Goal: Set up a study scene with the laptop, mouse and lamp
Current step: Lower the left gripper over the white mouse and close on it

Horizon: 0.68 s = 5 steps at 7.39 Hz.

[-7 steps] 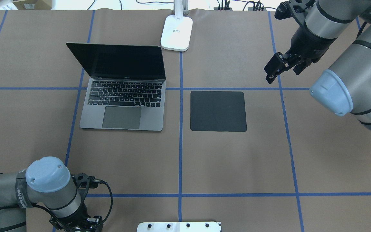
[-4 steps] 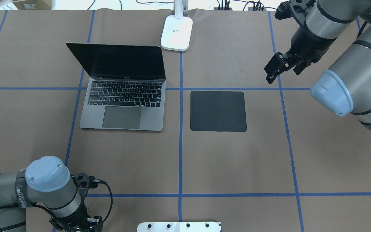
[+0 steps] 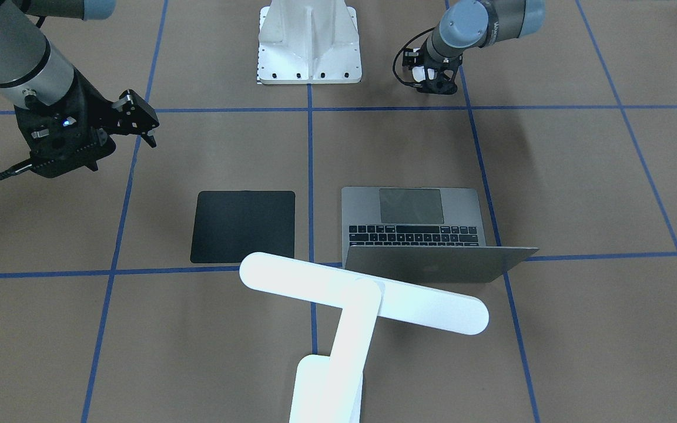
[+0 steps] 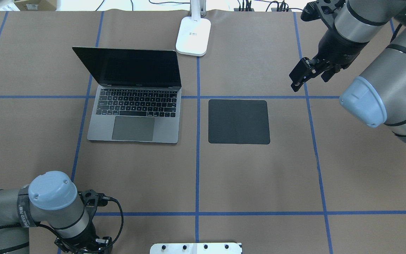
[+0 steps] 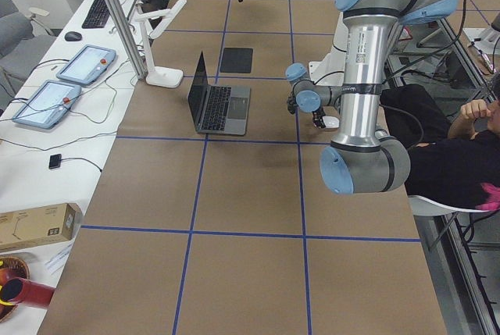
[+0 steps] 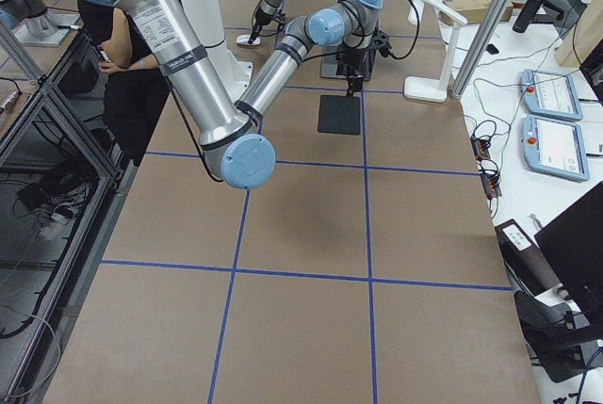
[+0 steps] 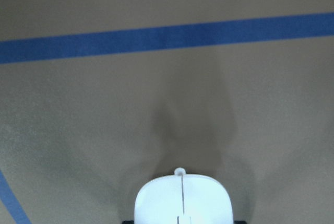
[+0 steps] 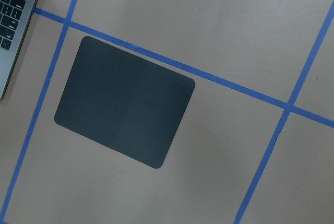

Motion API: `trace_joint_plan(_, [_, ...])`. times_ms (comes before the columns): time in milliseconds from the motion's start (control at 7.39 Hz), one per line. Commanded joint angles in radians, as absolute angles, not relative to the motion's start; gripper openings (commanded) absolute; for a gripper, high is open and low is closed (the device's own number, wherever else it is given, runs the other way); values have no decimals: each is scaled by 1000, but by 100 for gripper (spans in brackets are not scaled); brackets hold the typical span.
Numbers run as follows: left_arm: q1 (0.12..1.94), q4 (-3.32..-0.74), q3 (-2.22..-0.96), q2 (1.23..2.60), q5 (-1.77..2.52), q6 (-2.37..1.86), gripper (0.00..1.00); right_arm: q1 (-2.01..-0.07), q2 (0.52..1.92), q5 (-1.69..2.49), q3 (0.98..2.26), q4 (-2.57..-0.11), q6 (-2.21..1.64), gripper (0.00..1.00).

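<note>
The laptop stands open on the table's left half, its screen dark; it also shows in the front view. The lamp's base stands at the far edge behind it, and its bar head reaches over the laptop lid. My left gripper is low at the near left corner, part open around the white mouse, which casts a shadow on the paper just ahead of it. My right gripper hangs open and empty above the table, far right of the black mat.
The white bolted pedestal stands at the robot's base, between the arms. Blue tape lines divide the brown table cover. Cables and plugs lie along the far edge.
</note>
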<state>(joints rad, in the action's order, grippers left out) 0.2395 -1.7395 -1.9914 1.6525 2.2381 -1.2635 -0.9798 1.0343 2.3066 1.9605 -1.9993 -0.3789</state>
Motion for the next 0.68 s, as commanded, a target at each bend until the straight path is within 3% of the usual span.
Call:
trace_joint_plan(0, [239,-1740,-1985,1663,2238,-1266,65,-977,1035,2290,1965,-2000,-379,100])
trace_joint_plan(541, [241,-1738,-1988,1661,2238,-1266,64,-976,1037,2289,1965,-1999,-379,100])
